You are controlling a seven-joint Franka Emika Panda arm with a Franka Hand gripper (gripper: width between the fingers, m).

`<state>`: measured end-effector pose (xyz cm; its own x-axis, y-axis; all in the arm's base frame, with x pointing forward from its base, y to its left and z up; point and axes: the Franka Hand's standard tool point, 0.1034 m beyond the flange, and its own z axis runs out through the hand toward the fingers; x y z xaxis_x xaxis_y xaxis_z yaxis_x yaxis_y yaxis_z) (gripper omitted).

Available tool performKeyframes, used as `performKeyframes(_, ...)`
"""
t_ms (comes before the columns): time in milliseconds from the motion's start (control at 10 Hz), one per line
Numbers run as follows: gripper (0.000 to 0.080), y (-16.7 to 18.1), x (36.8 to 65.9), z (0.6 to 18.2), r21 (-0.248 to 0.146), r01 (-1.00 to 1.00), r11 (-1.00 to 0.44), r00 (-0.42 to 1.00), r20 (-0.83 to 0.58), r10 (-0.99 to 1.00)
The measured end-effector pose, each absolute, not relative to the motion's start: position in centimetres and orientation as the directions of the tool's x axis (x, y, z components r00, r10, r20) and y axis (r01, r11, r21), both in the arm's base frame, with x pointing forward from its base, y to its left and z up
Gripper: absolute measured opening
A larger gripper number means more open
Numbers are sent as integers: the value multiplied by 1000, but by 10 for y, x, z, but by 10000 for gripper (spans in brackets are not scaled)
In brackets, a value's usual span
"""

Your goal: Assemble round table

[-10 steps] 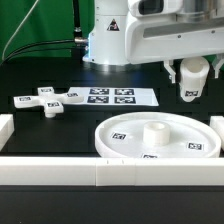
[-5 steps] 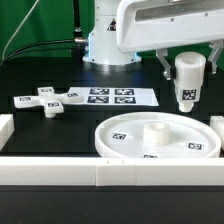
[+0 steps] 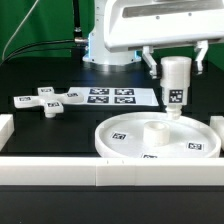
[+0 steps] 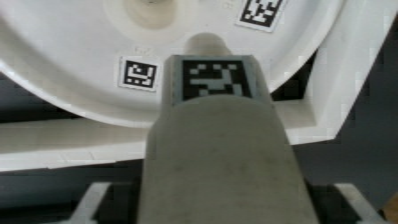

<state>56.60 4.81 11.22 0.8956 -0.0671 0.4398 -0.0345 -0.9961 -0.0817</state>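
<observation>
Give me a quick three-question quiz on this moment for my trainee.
1. True or false: the cross lies on the disc.
2. What does the hand hold? A) cylinder B) cross C) nothing
3. Fill in: the cylinder is held ___ over the disc (upright or flat).
Key: 1 false, it lies on the table; 2 A; 3 upright.
</observation>
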Motion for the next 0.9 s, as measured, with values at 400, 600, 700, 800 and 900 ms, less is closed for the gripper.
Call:
performKeyframes(400, 409, 47, 566, 112, -81, -35, -996, 895, 441, -67)
performKeyframes(600, 409, 47, 565, 108, -69, -13, -998, 898, 438, -42)
performKeyframes(700, 409, 44, 566, 107, -53, 12, -999, 902, 431, -12)
performKeyframes(800, 409, 42, 566, 106, -51, 13, -999, 902, 431, -10)
performKeyframes(900, 409, 40, 565, 105, -47, 15, -999, 903, 429, -7)
